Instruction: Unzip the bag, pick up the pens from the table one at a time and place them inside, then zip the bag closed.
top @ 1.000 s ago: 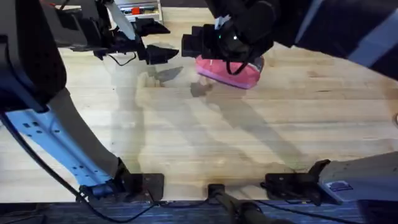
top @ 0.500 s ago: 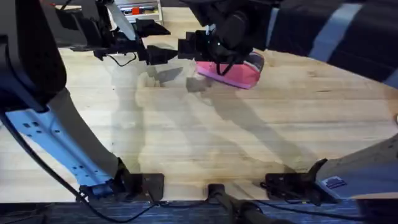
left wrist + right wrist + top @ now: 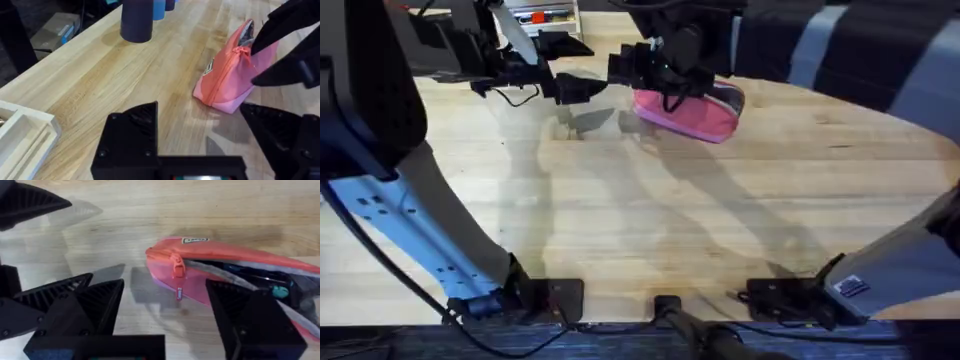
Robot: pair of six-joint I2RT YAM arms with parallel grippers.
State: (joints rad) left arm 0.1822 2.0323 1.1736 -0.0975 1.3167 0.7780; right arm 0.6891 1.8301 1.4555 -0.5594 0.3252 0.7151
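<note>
Right tool (image 3: 165, 307) hangs over the bag's (image 3: 240, 272) zipper end, fingers apart, gripping nothing. Left tool (image 3: 220, 130) likewise apart, beside the bag on the surface (image 3: 720, 220). Bag gapes open, pens apparently inside; judged remaining: zipping shut.

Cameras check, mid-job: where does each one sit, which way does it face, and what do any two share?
Overhead: above the arm bases, looking down and forward over the table; both arms reach to the far bag.
Left wrist: low over the table, facing the bag; own left gripper at bottom.
Right wrist: just above the partly unzipped bag; own right gripper open.
All three share the bag.
</note>
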